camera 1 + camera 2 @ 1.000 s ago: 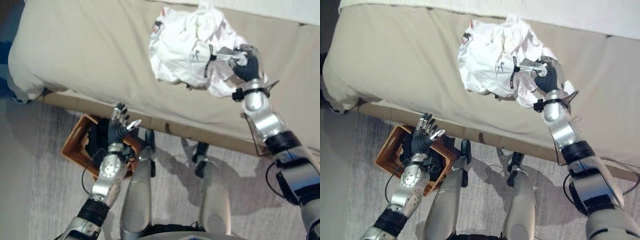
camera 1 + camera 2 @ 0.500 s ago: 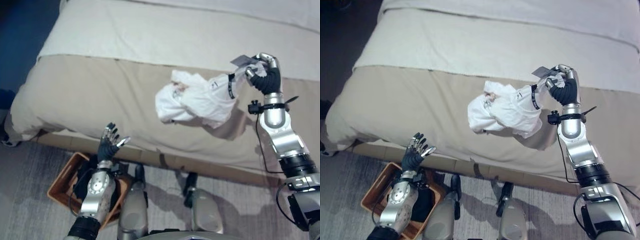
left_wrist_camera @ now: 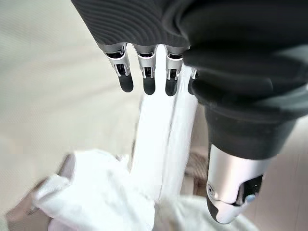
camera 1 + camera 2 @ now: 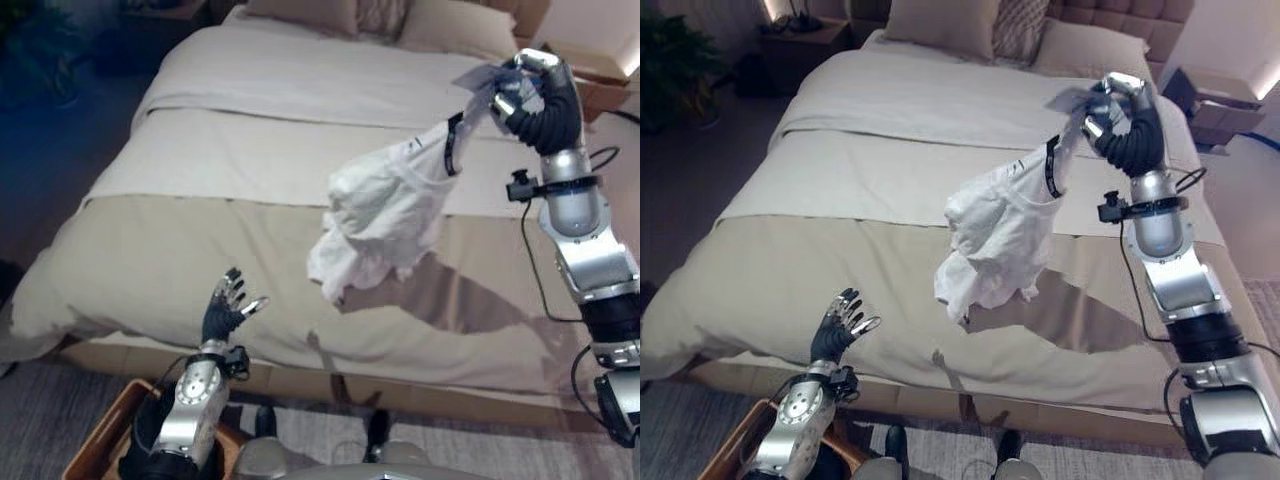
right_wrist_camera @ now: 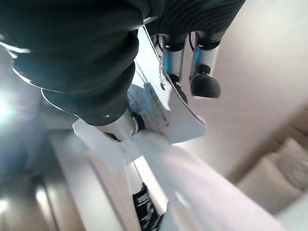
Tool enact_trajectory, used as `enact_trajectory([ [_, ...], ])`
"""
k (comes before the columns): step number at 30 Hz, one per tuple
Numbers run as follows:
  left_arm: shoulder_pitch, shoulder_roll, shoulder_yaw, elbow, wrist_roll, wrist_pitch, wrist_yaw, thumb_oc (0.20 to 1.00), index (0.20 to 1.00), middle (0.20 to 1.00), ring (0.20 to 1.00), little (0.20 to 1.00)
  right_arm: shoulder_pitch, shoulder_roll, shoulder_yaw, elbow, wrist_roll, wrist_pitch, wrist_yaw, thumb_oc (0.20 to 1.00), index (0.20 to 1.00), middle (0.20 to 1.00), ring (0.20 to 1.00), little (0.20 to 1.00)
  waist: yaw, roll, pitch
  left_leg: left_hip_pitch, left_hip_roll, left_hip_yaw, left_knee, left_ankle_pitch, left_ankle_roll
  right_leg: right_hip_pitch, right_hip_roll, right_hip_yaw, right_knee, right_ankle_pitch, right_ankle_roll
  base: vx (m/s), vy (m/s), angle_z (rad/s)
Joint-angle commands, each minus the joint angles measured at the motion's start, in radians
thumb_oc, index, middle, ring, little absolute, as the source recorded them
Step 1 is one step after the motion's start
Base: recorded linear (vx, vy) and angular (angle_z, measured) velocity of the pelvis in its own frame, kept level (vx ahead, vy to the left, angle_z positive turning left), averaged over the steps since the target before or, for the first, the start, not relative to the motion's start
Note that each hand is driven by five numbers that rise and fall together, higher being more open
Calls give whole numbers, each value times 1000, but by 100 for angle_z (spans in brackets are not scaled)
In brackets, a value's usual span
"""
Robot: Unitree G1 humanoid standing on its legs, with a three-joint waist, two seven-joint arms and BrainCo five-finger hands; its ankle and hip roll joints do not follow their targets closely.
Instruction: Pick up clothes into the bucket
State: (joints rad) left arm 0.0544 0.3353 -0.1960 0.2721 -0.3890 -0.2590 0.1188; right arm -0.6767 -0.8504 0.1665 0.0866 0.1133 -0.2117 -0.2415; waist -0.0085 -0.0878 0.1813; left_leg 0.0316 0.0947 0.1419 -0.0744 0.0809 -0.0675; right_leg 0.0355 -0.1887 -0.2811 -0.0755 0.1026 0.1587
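Carry step: your right robot hand [image 4: 1127,125] is clenched on the white shirt [image 4: 995,235], which hangs below it over the bed [image 4: 830,150]. Left robot hand [image 4: 838,328] open, empty. Next, reach up with the left hand to take hold of the shirt.

Soft, even indoor light falls on the bed [image 4: 870,150], with warm lamp glow at the top corners by the headboard, while the floor to the left lies dim and bluish. The lifted shirt [image 4: 1000,235] casts a broad dark shadow [image 4: 1080,320] on the tan cover beneath it. In the wrist views the near hand covers are dark and blurred, the right hand [image 5: 144,103] is lit from behind by a bright glare, and past the left hand [image 3: 149,79] the cloth is washed out and out of focus.
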Motion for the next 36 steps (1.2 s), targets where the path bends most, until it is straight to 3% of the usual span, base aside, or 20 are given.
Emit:
enact_trajectory([
  [1, -68, 54, -36, 10, 112, -34, -12, 1000, 1000, 1000, 1000, 1000, -201, -52, 42, -19, 87, -76, -4, 200, 200, 200, 200, 200, -1, -44, -46, 2, 60, 11, 61, -49, -47, 7, -76, -14, 34, 37, 80, 70, 10, -9],
  [7, -211, 60, -93, 26, 153, -38, 15, 1000, 1000, 1000, 1000, 1000, -338, -114, 133, -12, 216, -92, 39, 200, 200, 200, 200, 200, -29, -49, -86, 38, 67, 31, 63, -58, -54, 30, -67, -2, 32, 32, 79, 49, 2, -12],
  [16, -446, 50, -191, 35, 172, -39, 52, 1000, 1000, 1000, 1000, 1000, -468, -134, 233, 44, 348, -98, 60, 200, 200, 200, 200, 200, -58, -44, -107, 58, 69, 42, 62, -62, -60, 46, -66, -2, 32, 30, 81, 21, 2, -5],
  [25, -559, 0, -262, 71, 51, -39, 38, 1000, 1000, 1000, 1000, 1000, -596, -143, 320, 135, 411, -96, 54, 200, 200, 200, 200, 200, -76, -43, -114, 66, 69, 43, 65, -62, -65, 58, -67, -5, 31, 33, 82, 3, 0, 0],
  [27, -585, -18, -307, 88, -132, -17, -68, 1000, 1000, 1000, 1000, 1000, -626, -132, 345, 151, 431, -97, 61, 200, 200, 200, 200, 200, -87, -38, -113, 65, 69, 45, 66, -60, -66, 58, -67, -4, 31, 36, 82, 0, 0, 0],
  [30, -604, -37, -366, 119, -481, 92, -282, 1000, 1000, 1000, 1000, 1000, -647, -88, 357, 160, 454, -107, 69, 200, 200, 200, 200, 200, -108, -30, -121, 74, 71, 53, 59, -60, -68, 59, -67, 3, 29, 37, 84, 26, 7, 1],
  [36, -640, -10, -508, 177, -468, 139, -391, 1000, 1000, 1000, 1000, 1000, -717, -30, 409, 215, 435, -94, 88, 200, 200, 200, 200, 200, -130, -25, -132, 85, 70, 60, 57, -62, -68, 61, -65, 14, 29, 36, 81, 20, 3, -1],
])
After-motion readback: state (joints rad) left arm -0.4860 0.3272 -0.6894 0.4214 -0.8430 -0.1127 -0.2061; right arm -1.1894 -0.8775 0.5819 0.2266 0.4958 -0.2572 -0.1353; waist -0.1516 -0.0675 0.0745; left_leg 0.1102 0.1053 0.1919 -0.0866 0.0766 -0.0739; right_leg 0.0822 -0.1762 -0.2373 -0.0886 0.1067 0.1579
